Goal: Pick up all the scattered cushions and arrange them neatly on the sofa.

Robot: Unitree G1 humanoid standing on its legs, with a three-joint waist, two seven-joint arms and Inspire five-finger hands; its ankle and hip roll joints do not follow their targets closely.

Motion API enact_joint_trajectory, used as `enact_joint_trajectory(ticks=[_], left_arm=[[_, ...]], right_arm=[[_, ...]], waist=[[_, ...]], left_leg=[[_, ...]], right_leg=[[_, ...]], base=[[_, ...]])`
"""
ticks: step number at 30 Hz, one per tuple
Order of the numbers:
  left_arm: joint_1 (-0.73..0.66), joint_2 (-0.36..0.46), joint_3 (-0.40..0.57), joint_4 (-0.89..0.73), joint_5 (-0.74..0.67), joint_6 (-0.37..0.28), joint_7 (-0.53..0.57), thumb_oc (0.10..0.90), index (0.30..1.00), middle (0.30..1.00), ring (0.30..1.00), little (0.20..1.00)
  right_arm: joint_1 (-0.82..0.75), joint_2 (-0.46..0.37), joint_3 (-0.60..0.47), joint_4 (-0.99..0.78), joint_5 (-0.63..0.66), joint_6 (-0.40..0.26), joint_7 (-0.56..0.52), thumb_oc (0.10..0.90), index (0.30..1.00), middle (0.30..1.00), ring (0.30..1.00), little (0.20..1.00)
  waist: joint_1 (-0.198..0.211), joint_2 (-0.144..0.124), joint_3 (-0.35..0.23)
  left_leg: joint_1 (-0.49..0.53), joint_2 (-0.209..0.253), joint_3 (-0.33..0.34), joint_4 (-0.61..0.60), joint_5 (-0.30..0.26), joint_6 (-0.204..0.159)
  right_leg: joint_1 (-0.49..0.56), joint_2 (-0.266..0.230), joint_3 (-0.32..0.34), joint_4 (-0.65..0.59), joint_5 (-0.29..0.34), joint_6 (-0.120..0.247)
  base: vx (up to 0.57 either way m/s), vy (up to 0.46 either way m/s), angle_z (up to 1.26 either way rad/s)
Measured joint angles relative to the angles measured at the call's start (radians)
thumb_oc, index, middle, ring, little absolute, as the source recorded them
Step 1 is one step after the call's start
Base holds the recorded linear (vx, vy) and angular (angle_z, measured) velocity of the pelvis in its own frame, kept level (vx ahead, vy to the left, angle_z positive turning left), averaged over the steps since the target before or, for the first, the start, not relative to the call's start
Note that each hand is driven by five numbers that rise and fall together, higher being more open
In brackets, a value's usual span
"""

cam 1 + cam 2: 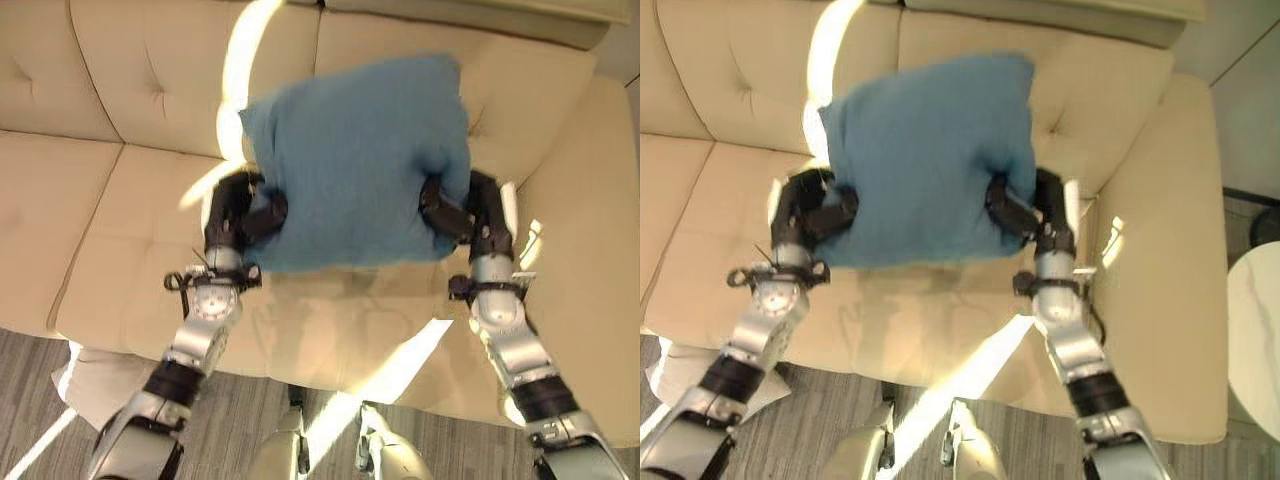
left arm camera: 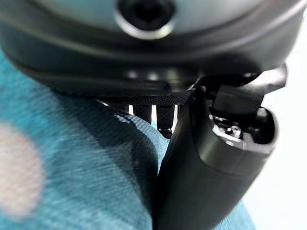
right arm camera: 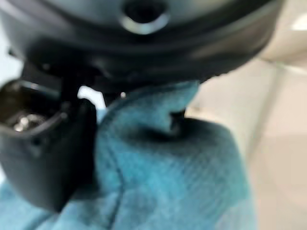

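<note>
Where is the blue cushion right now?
In the left eye view the blue cushion is held up between the left hand and right hand, over the beige sofa seat, towards its right armrest end.

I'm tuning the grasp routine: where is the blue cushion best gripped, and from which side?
By its two opposite side edges, one hand from each side. The blue cushion is wide and soft, and the left hand and right hand pinch it there now.
</note>
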Motion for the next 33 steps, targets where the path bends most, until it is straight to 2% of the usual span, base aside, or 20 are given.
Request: enact_joint_trajectory(ticks=[2, 4, 7, 10, 13, 14, 15, 16, 17, 18, 19, 20, 22, 23, 24, 25, 26, 28, 31, 33], left_arm=[[-0.117, 0.019, -0.026, 0.002, 0.042, -0.001, 0.062, 0.400, 0.300, 0.300, 0.300, 0.300], [-0.213, 0.009, -0.030, 0.012, 0.075, -0.012, 0.114, 0.400, 0.300, 0.300, 0.300, 0.300], [-0.285, -0.010, -0.072, 0.082, 0.112, -0.020, 0.172, 0.400, 0.300, 0.300, 0.300, 0.300], [-0.504, -0.007, -0.197, 0.349, 0.148, -0.025, 0.223, 0.400, 0.300, 0.300, 0.300, 0.300], [-0.595, 0.002, -0.268, 0.484, 0.146, -0.025, 0.228, 0.400, 0.300, 0.300, 0.300, 0.300], [-0.608, 0.003, -0.290, 0.513, 0.146, -0.016, 0.220, 0.445, 0.368, 0.368, 0.368, 0.368], [-0.607, 0.009, -0.311, 0.517, 0.146, -0.015, 0.218, 0.574, 0.561, 0.561, 0.561, 0.561], [-0.611, 0.015, -0.319, 0.522, 0.146, -0.015, 0.217, 0.574, 0.561, 0.561, 0.561, 0.561], [-0.641, 0.014, -0.340, 0.571, 0.130, -0.017, 0.199, 0.800, 0.900, 0.900, 0.900, 0.900], [-0.662, 0.022, -0.344, 0.603, 0.114, -0.017, 0.180, 0.800, 0.900, 0.900, 0.900, 0.900], [-0.693, 0.010, -0.380, 0.675, 0.057, -0.017, 0.137, 0.800, 0.900, 0.900, 0.900, 0.900], [-0.697, 0.029, -0.381, 0.699, 0.012, -0.004, 0.093, 0.800, 0.900, 0.900, 0.900, 0.900], [-0.704, 0.044, -0.379, 0.698, -0.014, -0.002, 0.073, 0.800, 0.900, 0.900, 0.900, 0.900], [-0.707, 0.038, -0.379, 0.698, -0.020, -0.001, 0.067, 0.800, 0.900, 0.900, 0.900, 0.900], [-0.704, 0.030, -0.380, 0.697, -0.021, 0.000, 0.064, 0.800, 0.900, 0.900, 0.900, 0.900], [-0.705, 0.030, -0.379, 0.697, -0.021, 0.000, 0.053, 0.800, 0.900, 0.900, 0.900, 0.900], [-0.706, 0.025, -0.374, 0.675, -0.021, -0.001, 0.044, 0.800, 0.900, 0.900, 0.900, 0.900], [-0.704, 0.040, -0.347, 0.654, -0.021, -0.001, 0.036, 0.800, 0.900, 0.900, 0.900, 0.900], [-0.650, 0.052, -0.324, 0.634, -0.022, -0.001, 0.028, 0.800, 0.900, 0.900, 0.900, 0.900], [-0.645, 0.059, -0.323, 0.630, -0.022, -0.001, 0.028, 0.800, 0.900, 0.900, 0.900, 0.900]], right_arm=[[-0.126, -0.063, 0.038, 0.038, -0.072, 0.000, -0.054, 0.400, 0.300, 0.300, 0.300, 0.300], [-0.233, -0.074, 0.026, 0.083, -0.123, 0.000, -0.123, 0.400, 0.300, 0.300, 0.300, 0.300], [-0.317, -0.075, 0.069, 0.179, -0.187, 0.001, -0.203, 0.400, 0.300, 0.300, 0.300, 0.300], [-0.495, -0.076, 0.168, 0.406, -0.263, 0.028, -0.297, 0.400, 0.300, 0.300, 0.300, 0.300], [-0.592, -0.059, 0.255, 0.559, -0.266, 0.040, -0.371, 0.400, 0.300, 0.300, 0.300, 0.300], [-0.609, -0.059, 0.288, 0.586, -0.266, 0.052, -0.369, 0.400, 0.300, 0.300, 0.300, 0.300], [-0.610, -0.059, 0.303, 0.586, -0.265, 0.055, -0.371, 0.400, 0.300, 0.300, 0.300, 0.300], [-0.616, -0.057, 0.316, 0.595, -0.265, 0.055, -0.373, 0.400, 0.300, 0.300, 0.300, 0.300], [-0.669, -0.043, 0.365, 0.653, -0.247, 0.065, -0.364, 0.525, 0.488, 0.488, 0.488, 0.488], [-0.701, -0.033, 0.388, 0.687, -0.236, 0.071, -0.352, 0.800, 0.900, 0.900, 0.900, 0.900], [-0.764, -0.012, 0.433, 0.789, -0.193, 0.080, -0.299, 0.800, 0.900, 0.900, 0.900, 0.900], [-0.782, 0.007, 0.470, 0.782, -0.139, 0.093, -0.233, 0.800, 0.900, 0.900, 0.900, 0.900], [-0.785, -0.008, 0.495, 0.785, -0.098, 0.095, -0.203, 0.800, 0.900, 0.900, 0.900, 0.900], [-0.786, -0.028, 0.495, 0.785, -0.083, 0.097, -0.177, 0.800, 0.900, 0.900, 0.900, 0.900], [-0.784, -0.032, 0.500, 0.787, -0.075, 0.104, -0.152, 0.800, 0.900, 0.900, 0.900, 0.900], [-0.779, -0.036, 0.509, 0.789, -0.061, 0.112, -0.139, 0.800, 0.900, 0.900, 0.900, 0.900], [-0.777, -0.038, 0.506, 0.790, -0.053, 0.117, -0.126, 0.800, 0.900, 0.900, 0.900, 0.900], [-0.783, -0.035, 0.509, 0.780, -0.051, 0.116, -0.117, 0.800, 0.900, 0.900, 0.900, 0.900], [-0.763, -0.035, 0.528, 0.777, -0.051, 0.116, -0.083, 0.800, 0.900, 0.900, 0.900, 0.900], [-0.767, -0.036, 0.526, 0.776, -0.052, 0.114, -0.075, 0.800, 0.900, 0.900, 0.900, 0.900]], waist=[[0.001, 0.005, 0.001], [0.001, 0.009, 0.005], [0.000, 0.011, 0.007], [-0.003, 0.012, 0.009], [-0.016, 0.015, 0.038], [-0.019, 0.016, 0.041], [-0.023, 0.016, 0.047], [-0.023, 0.015, 0.052], [-0.021, 0.015, 0.069], [-0.028, 0.010, 0.085], [-0.041, -0.012, 0.099], [-0.023, 0.016, 0.101], [-0.036, 0.022, 0.119], [-0.024, 0.030, 0.141], [-0.025, 0.047, 0.153], [-0.033, 0.042, 0.156], [-0.047, 0.034, 0.161], [-0.033, 0.030, 0.189], [-0.044, 0.029, 0.200], [-0.034, 0.030, 0.199]], left_leg=[[-0.055, -0.002, 0.000, 0.010, 0.001, -0.001], [-0.094, -0.003, -0.003, 0.009, 0.008, 0.000], [-0.097, -0.005, -0.002, 0.009, 0.009, -0.002], [-0.132, -0.004, -0.005, 0.010, 0.010, -0.002], [-0.157, -0.006, -0.005, 0.011, 0.010, -0.002], [-0.166, -0.008, -0.004, 0.011, 0.010, -0.002], [-0.176, -0.009, -0.004, 0.015, 0.010, -0.002], [-0.183, -0.010, -0.006, 0.024, 0.010, -0.002], [-0.235, -0.011, -0.008, 0.092, 0.009, -0.001], [-0.285, -0.023, -0.009, 0.180, 0.007, 0.000], [-0.356, -0.054, 0.002, 0.141, 0.018, 0.021], [-0.323, 0.003, -0.011, 0.010, 0.202, 0.031], [-0.331, 0.001, -0.030, -0.003, 0.202, 0.032], [-0.330, 0.007, -0.041, -0.002, 0.204, 0.034], [-0.333, 0.004, -0.057, -0.002, 0.203, 0.034], [-0.337, -0.017, -0.046, -0.002, 0.203, 0.033], [-0.339, -0.052, -0.046, -0.002, 0.201, 0.031], [-0.326, -0.040, -0.046, -0.003, 0.201, 0.031], [-0.291, -0.016, -0.049, -0.003, 0.195, 0.024], [-0.288, 0.012, -0.051, -0.003, 0.153, -0.022]], right_leg=[[-0.050, -0.002, -0.001, 0.000, 0.007, -0.001], [-0.088, -0.001, -0.001, 0.001, 0.011, -0.002], [-0.092, -0.004, 0.000, 0.001, 0.010, -0.002], [-0.125, -0.003, 0.001, 0.001, 0.009, -0.001], [-0.151, -0.007, 0.007, 0.001, 0.009, -0.001], [-0.161, -0.008, 0.008, 0.001, 0.009, -0.001], [-0.170, -0.011, 0.010, 0.002, 0.009, -0.001], [-0.178, -0.013, 0.013, 0.010, 0.009, -0.002], [-0.230, -0.023, 0.035, 0.075, 0.009, -0.002], [-0.247, -0.040, 0.041, 0.103, 0.009, -0.001], [-0.258, -0.075, 0.053, 0.103, 0.008, 0.002], [-0.266, -0.030, 0.059, 0.106, -0.024, 0.036], [-0.312, -0.036, 0.057, 0.167, -0.039, 0.045], [-0.371, -0.039, 0.054, 0.270, -0.063, 0.057], [-0.409, -0.036, 0.056, 0.269, -0.108, 0.078], [-0.388, -0.038, 0.056, 0.147, -0.053, 0.072], [-0.330, -0.049, 0.049, 0.036, 0.046, 0.012], [-0.313, -0.041, 0.049, 0.024, 0.063, 0.012], [-0.273, -0.018, 0.029, 0.024, 0.063, 0.012], [-0.275, 0.011, 0.029, 0.024, 0.060, 0.005]], base=[[-0.02, -0.001, 0.00], [0.00, 0.000, 0.00], [0.00, -0.011, 0.00], [0.00, -0.005, 0.01], [0.00, 0.000, 0.00], [-0.02, 0.011, -0.03], [-0.02, 0.014, -0.04], [-0.02, 0.003, -0.11], [-0.03, -0.002, -0.01], [-0.01, -0.012, 0.15], [-0.01, -0.021, -0.27], [0.00, -0.024, -0.34], [0.01, -0.016, -0.32], [0.02, -0.013, -0.11], [0.02, -0.026, 0.05], [0.02, -0.031, 0.55], [0.02, -0.041, 0.41], [0.01, -0.038, 0.07], [0.00, -0.015, 0.04], [-0.01, -0.034, -0.20]])
